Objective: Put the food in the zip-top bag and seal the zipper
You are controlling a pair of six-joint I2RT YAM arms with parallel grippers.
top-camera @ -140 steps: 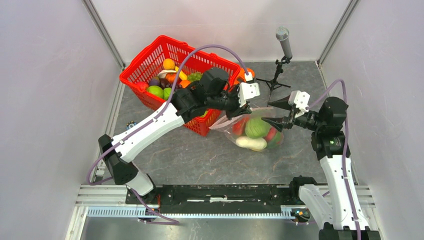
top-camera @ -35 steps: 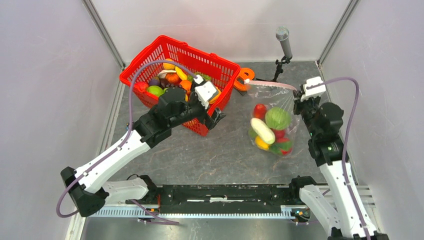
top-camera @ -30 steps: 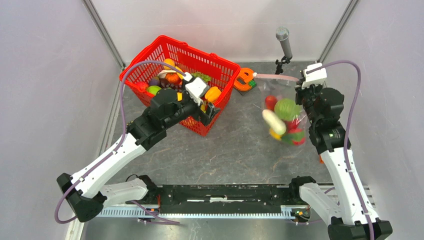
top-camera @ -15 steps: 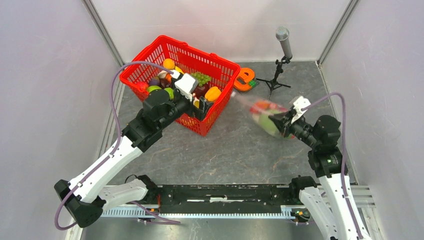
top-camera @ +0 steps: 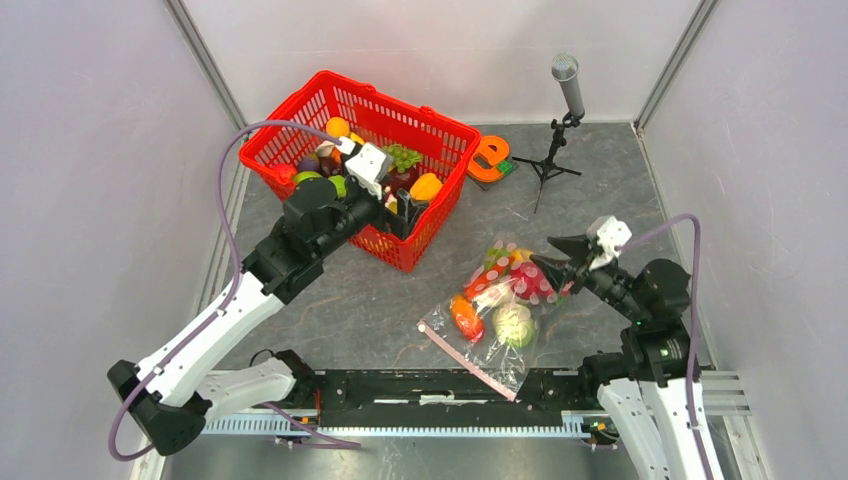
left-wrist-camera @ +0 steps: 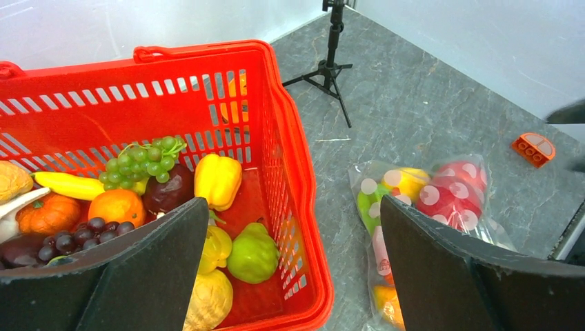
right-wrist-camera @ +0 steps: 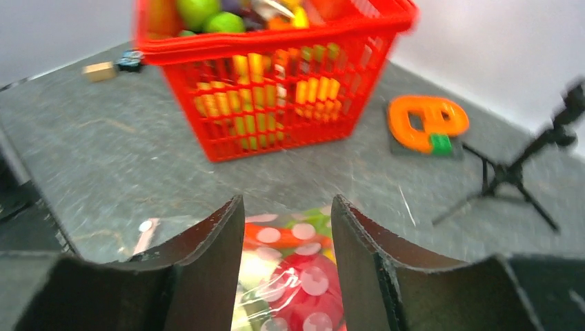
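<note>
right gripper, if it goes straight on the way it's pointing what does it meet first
That can't be told for sure: the right gripper is held above the zip-top bag on the table with a gap between them, but depth along its pointing direction is unclear, so what it would meet first stays open.

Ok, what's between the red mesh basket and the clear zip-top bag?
Only bare grey tabletop separates the red mesh basket from the clear zip-top bag; the top external and left wrist views both show it.
</note>
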